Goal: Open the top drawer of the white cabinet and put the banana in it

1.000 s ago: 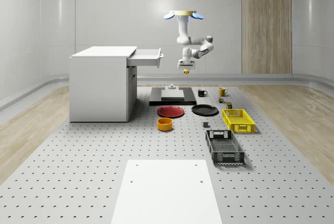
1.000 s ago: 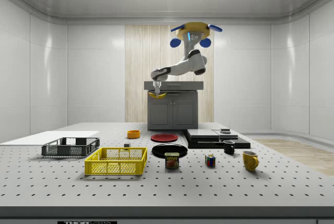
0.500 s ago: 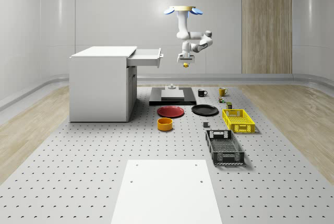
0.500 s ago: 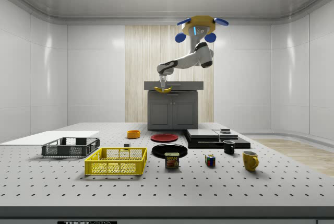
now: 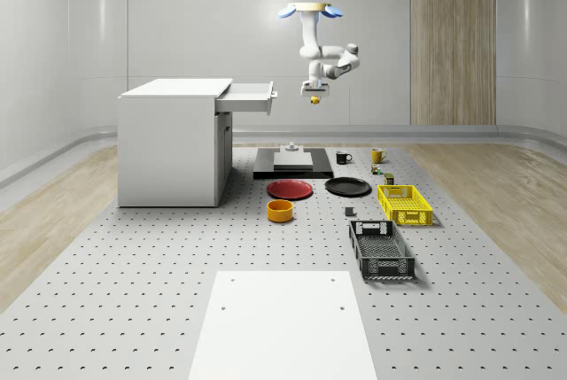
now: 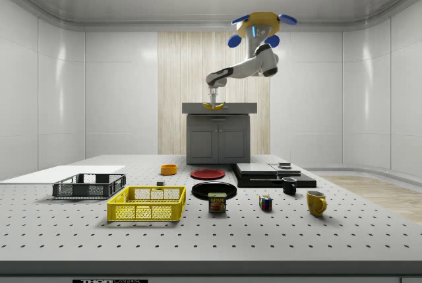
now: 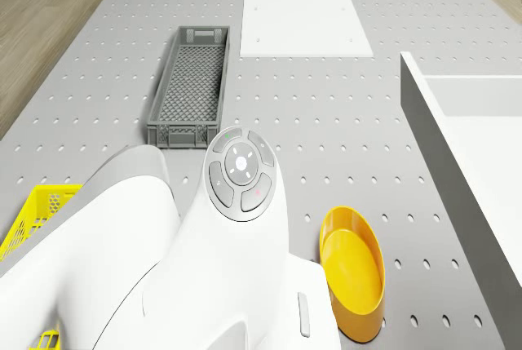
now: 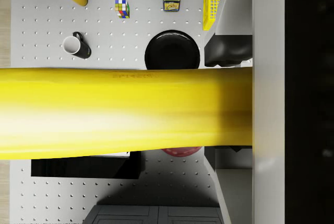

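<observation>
Hovering high above the perforated tabletop (image 5: 133,291), the drone (image 5: 310,11) is sitting in the air over the black slab (image 5: 293,166) and the red plate (image 5: 290,189), to the whole-scene view's right of the white cabinet (image 5: 168,145); its arm is folding downward and sideways, and the hand (image 5: 314,94) is hanging just beside the front of the top drawer (image 5: 248,96), apart from it and at about the height of the cabinet top; the drawer is standing pulled out toward the whole-scene view's right; the hand is pinching the banana (image 6: 213,105), which is lying crosswise under it in the side view and is stretching as a broad yellow band (image 8: 125,112) across the wrist view; in the side view the banana is sitting level with the cabinet's top edge.

Below, on the tabletop, an orange bowl (image 5: 280,211) is resting near the red plate, with a black plate (image 5: 347,187) beside it; a yellow basket (image 5: 404,204) and a grey crate (image 5: 381,250) are lying farther toward the whole-scene view's right; a black mug (image 6: 289,186), a yellow mug (image 6: 316,202), a colour cube (image 6: 265,203) and a small tin (image 6: 217,202) are standing near the side view's front edge; a white sheet (image 5: 282,325) is lying flat at the whole-scene view's near end.
</observation>
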